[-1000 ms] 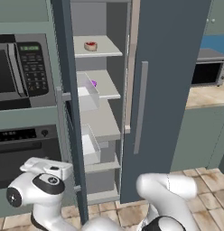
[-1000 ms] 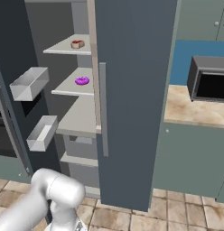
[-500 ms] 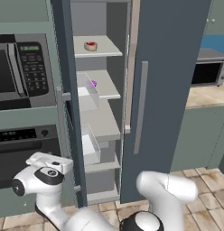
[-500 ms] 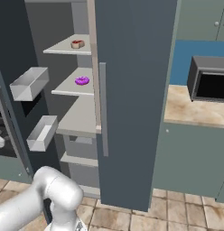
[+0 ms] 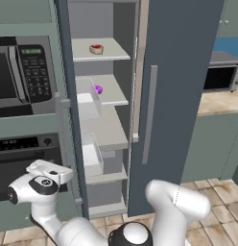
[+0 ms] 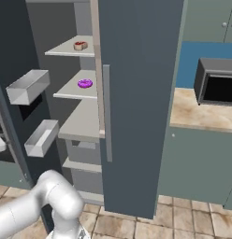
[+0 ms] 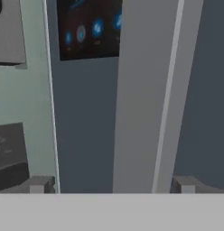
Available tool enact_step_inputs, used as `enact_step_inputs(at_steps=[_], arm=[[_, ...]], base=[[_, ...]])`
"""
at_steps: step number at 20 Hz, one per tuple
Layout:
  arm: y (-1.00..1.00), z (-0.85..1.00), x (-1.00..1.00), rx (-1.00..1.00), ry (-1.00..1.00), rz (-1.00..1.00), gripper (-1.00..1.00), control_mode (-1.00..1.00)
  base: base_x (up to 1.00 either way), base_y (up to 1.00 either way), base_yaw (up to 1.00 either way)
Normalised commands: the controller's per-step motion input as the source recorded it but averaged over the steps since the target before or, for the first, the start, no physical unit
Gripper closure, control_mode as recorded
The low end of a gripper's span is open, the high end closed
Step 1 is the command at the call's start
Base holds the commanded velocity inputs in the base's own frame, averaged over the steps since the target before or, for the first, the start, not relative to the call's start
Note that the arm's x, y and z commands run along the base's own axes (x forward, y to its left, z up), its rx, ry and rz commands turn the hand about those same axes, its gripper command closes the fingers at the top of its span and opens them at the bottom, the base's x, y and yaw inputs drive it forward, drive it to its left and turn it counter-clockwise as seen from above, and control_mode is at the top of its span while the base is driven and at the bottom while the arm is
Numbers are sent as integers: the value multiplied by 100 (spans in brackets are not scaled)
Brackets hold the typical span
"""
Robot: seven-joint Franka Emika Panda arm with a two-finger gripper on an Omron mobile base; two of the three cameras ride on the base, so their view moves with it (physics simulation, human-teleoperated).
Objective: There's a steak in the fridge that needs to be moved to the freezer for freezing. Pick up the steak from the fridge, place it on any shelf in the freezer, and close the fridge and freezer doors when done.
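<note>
The steak lies on the top shelf of the freezer, the left half of the slate-blue unit. The freezer door stands swung open to the left. The fridge door on the right is shut. My gripper hangs low at the left, by the outer face of the freezer door. In the hand view my gripper is open, and the door's grey bar handle runs up between its fingertips. The dark button panel is above.
A small purple item sits on the second freezer shelf. Two clear bins hang inside the open door. The black microwave and oven are left of the door. A counter with a dark appliance lies to the right.
My hand has edged up and a little closer to the freezer door's outer face. The jaws have widened slightly. The steak has not moved, but the freezer door has swung a little further open.
</note>
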Motion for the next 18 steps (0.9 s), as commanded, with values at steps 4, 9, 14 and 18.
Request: enact_step_inputs(at_steps=[4, 9, 14, 18], arm=[[-36, -9, 34, 0, 0, -13, -100, -100], [-74, -1, 20, 0, 0, -14, -100, -100], [-81, 0, 20, 0, 0, -14, -100, -100], [-97, 0, 4, 3, 0, -11, -100, -100]], base=[[0, 0, 0], [0, 0, 0], [0, 0, 0], [0, 0, 0]])
